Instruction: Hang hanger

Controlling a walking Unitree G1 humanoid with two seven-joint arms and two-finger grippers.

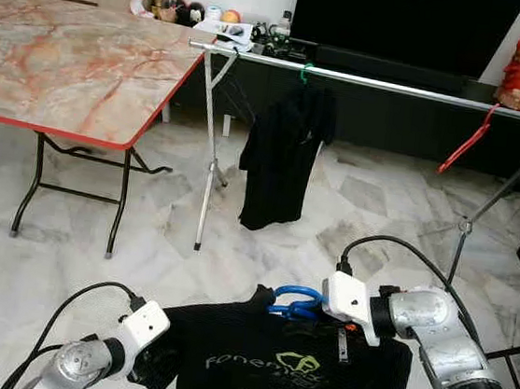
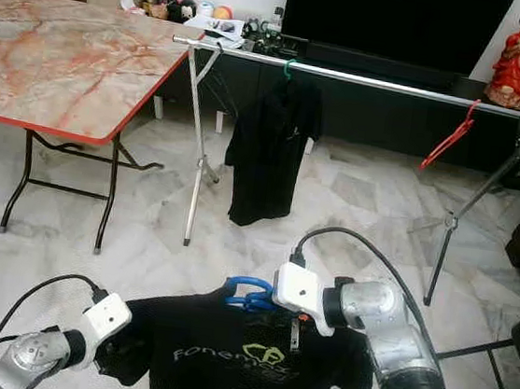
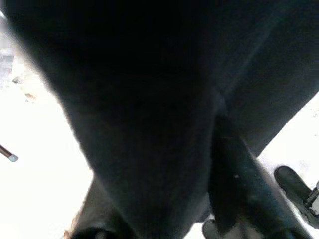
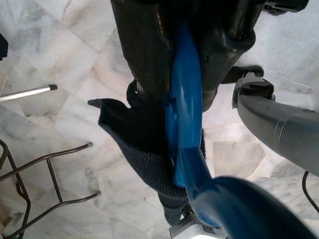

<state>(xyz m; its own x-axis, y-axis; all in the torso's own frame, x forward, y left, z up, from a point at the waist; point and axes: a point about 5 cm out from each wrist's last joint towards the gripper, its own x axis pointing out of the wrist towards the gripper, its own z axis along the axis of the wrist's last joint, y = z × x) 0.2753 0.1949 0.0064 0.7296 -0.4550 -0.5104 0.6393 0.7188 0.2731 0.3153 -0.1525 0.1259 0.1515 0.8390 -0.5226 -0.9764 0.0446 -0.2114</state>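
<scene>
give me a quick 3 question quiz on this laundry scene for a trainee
1. True or false: the right gripper is shut on the blue hanger.
2. Multiple choice: what hangs near the right end of the drying rack rail? A) an empty red hanger B) a white towel C) a pair of blue jeans
3. Short answer: what is the left gripper doing?

Key:
1. True. In the right wrist view its fingers clamp the hanger's blue neck.
2. A. The red hanger hangs bare; further left a black shirt hangs on a green hanger.
3. It is at the sleeve side of the black t-shirt carried on the blue hanger; its grip cannot be made out.
</scene>
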